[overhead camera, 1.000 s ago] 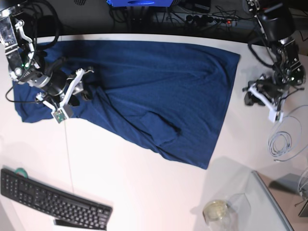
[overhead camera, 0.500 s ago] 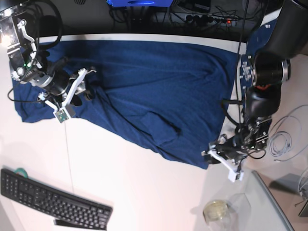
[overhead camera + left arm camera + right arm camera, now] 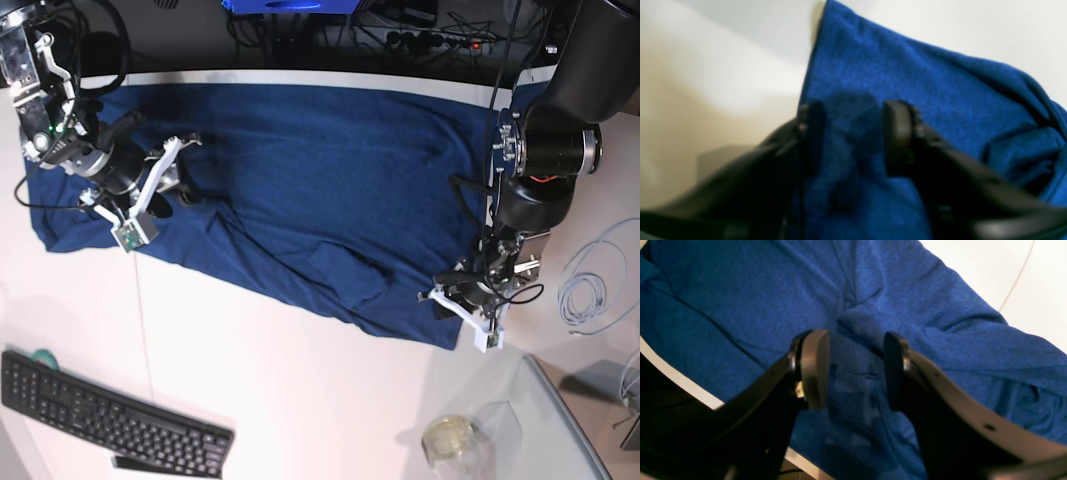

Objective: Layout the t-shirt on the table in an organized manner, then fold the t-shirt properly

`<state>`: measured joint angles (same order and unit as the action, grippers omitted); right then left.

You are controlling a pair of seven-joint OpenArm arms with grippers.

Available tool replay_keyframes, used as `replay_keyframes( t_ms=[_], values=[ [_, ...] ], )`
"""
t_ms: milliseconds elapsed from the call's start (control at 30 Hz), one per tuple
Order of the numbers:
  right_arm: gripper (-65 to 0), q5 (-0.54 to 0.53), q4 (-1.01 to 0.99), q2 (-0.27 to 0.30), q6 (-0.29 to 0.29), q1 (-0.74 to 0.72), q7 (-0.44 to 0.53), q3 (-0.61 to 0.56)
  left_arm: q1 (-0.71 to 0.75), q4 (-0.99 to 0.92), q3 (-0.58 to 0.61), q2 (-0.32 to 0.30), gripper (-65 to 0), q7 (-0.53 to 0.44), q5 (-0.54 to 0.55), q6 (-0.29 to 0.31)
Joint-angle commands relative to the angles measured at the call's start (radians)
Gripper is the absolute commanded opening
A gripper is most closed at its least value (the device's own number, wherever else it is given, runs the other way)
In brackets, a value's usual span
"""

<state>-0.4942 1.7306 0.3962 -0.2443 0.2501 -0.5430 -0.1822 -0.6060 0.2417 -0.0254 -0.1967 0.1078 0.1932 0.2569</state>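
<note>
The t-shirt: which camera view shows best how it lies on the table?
The base view: it shows the whole t-shirt spread on the table, creased near its lower edge. The left wrist view shows only a corner beside the left gripper; the right wrist view only folds under the right gripper.

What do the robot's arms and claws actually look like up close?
Both arms are black, bulky and jointed, with loose black cables trailing along them. The left arm has a fat round joint with a silver ring and a touch of orange. Each claw, the left gripper and the right gripper, has two dark curved fingers ending in flat pads, with white brackets behind them. A small green circuit board hangs under the right one.
</note>
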Motion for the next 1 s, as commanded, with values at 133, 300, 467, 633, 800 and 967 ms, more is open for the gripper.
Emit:
replay_keyframes(
  t_ms=[133,300,467,633,800,967],
  values=[
    [-40.7,-0.011,0.019,0.010,-0.002,-0.007,0.025,0.006,0.082,0.133,-0.006,-0.004,-60.2,0.157,-0.011,-0.009],
    [-40.7,-0.011,0.019,0.010,-0.002,-0.008,0.025,0.006,0.203,0.471,-0.029,-0.017,-60.6,0.310,-0.002,-0.017],
    [-40.7,-0.011,0.019,0.010,-0.002,-0.011,0.024,0.006,0.209,0.675,-0.138,-0.024,-60.4,0.448,-0.010,-0.055],
    [-40.7,-0.011,0.019,0.010,-0.002,-0.011,0.022,0.006,0.183,0.747,-0.144,-0.025,-60.4,0.544,-0.011,-0.055],
    [-40.7,-0.011,0.019,0.010,-0.002,-0.011,0.021,0.006,0.173,0.707,-0.152,-0.024,-50.7,0.510,-0.010,-0.055],
    [-40.7,-0.011,0.019,0.010,-0.002,-0.011,0.021,0.006,0.088,0.512,-0.147,-0.027,-13.0,0.422,-0.010,-0.051]
  ],
)
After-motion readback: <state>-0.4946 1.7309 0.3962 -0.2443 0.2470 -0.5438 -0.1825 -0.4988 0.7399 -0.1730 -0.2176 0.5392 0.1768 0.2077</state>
